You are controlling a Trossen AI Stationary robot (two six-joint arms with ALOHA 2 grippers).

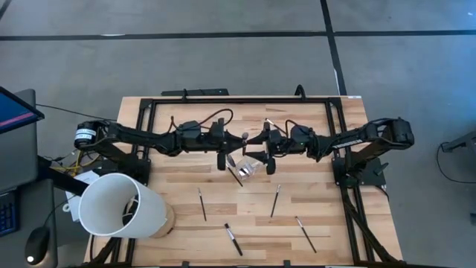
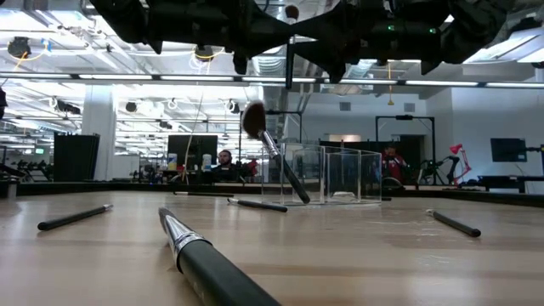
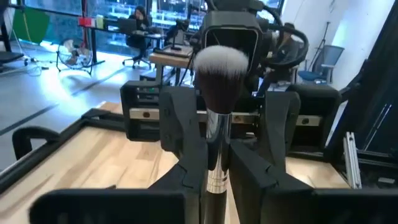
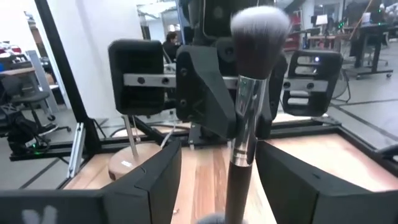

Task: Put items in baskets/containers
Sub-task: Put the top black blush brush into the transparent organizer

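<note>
A brush with a fluffy white-tipped head (image 3: 219, 62), silver ferrule and black handle stands upright and lifted between both grippers, over the table's middle (image 1: 245, 136). My left gripper (image 3: 219, 177) is shut on it. My right gripper (image 4: 221, 149) is open, and its fingers stand on either side of the handle (image 4: 239, 186) without touching. The clear box (image 1: 251, 168) (image 2: 340, 174) sits on the table just near of the grippers. A second fluffy brush (image 2: 272, 157) (image 1: 233, 168) leans tilted at the box's left side with its head up and its lower end down by the box. My left gripper pinches the brush between its two fingers at the lower part of the silver ferrule (image 3: 217, 165), just above the black handle. The fingers come in level from the table's left and lie across the brush. It stands upright, head up, clear of the table.
Several loose brushes and sticks lie on the near half of the table (image 1: 201, 203) (image 1: 275, 199) (image 1: 233, 240) (image 1: 305, 234), and one lies far behind the right gripper (image 1: 269, 123). A large white cylinder (image 1: 119, 205) stands at the near left corner. Black frame rails (image 1: 238, 99) edge the table. People sit in the room beyond.
</note>
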